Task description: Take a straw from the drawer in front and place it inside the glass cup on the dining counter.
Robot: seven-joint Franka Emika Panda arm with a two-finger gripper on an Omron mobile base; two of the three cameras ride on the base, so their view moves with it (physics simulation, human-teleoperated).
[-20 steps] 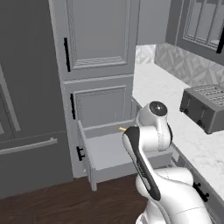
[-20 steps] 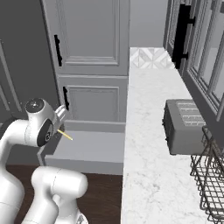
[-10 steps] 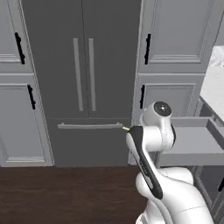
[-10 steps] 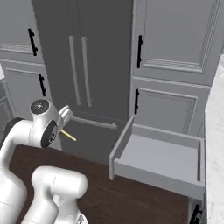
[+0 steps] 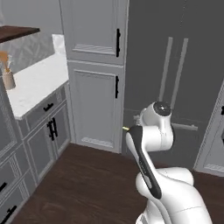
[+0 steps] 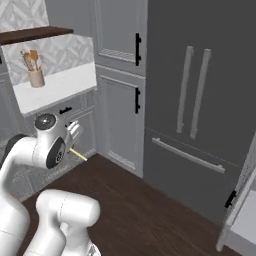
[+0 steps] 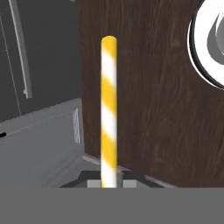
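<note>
Yellow-and-white striped straw [image 7: 109, 109] is sitting pinched in your gripper [image 7: 109, 183], so you're done grabbing it. You're facing the fridge [image 6: 200, 95] over wood floor [image 5: 83, 183], still needing the cup on the dining counter.

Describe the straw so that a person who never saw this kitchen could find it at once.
Start at the white robot arm standing on the dark wooden floor before the big grey refrigerator. At the arm's end, the shut tool holds the straw. It is a thin straight stick with yellow and white stripes, the one brightly coloured thing among grey cabinet fronts.
</note>
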